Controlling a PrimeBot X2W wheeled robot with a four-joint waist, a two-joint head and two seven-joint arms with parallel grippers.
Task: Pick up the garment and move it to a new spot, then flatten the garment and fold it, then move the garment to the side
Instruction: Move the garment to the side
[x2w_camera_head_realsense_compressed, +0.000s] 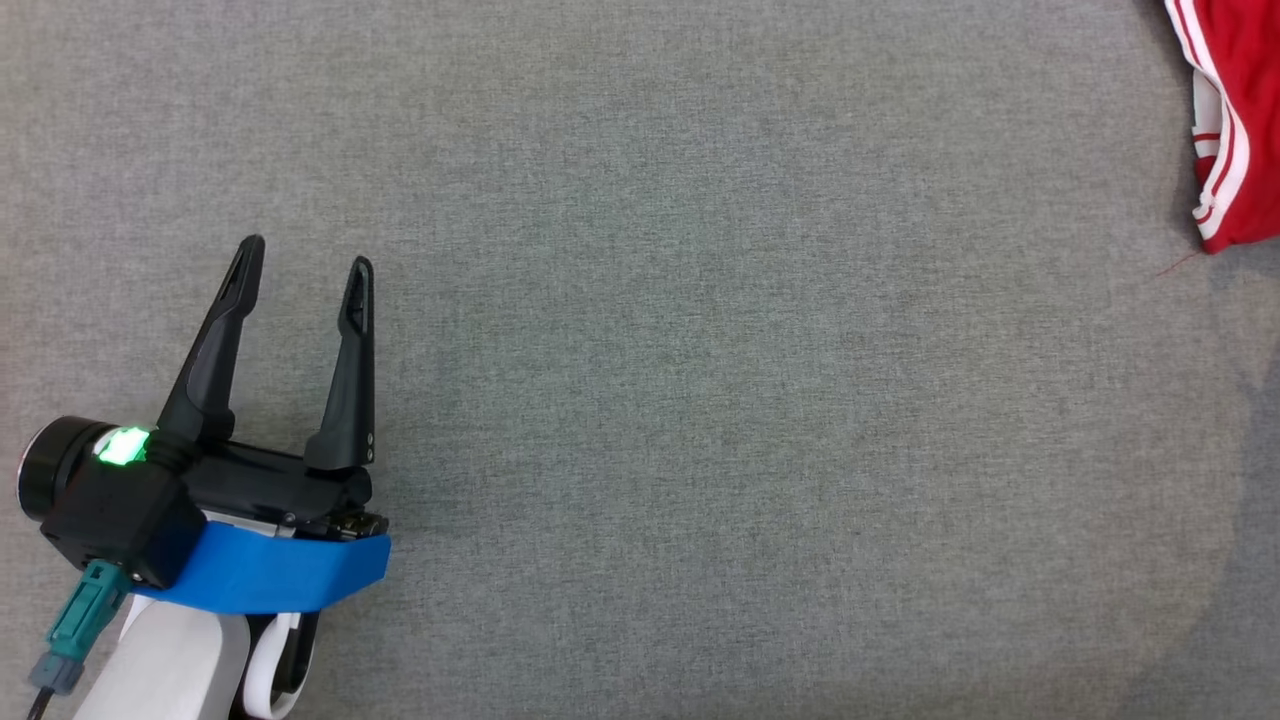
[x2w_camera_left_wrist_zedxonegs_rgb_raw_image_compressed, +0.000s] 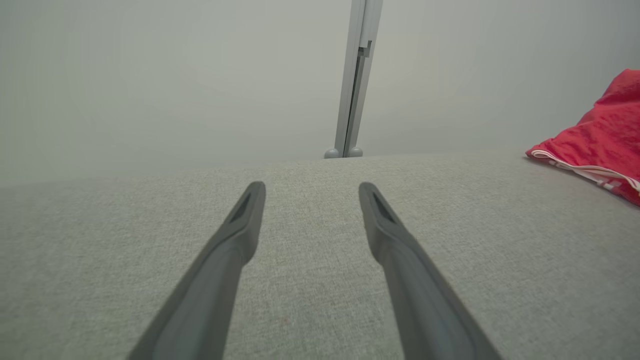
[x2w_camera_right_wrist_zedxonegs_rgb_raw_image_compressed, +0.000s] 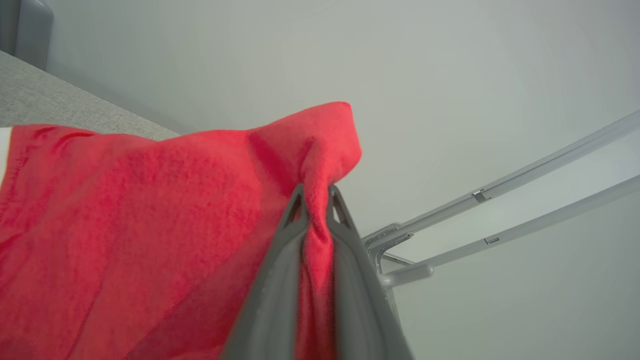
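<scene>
Right wrist view: your right gripper pinches a raised fold of the red garment over the gray surface. Head view: its striped edge runs top-to-bottom at the right border; your left gripper stands wide, empty.

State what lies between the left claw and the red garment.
Nothing but bare grey surface lies between the left claw and the red garment, as the head view shows.

left pincer spread wide, right pincer clamped shut
</scene>
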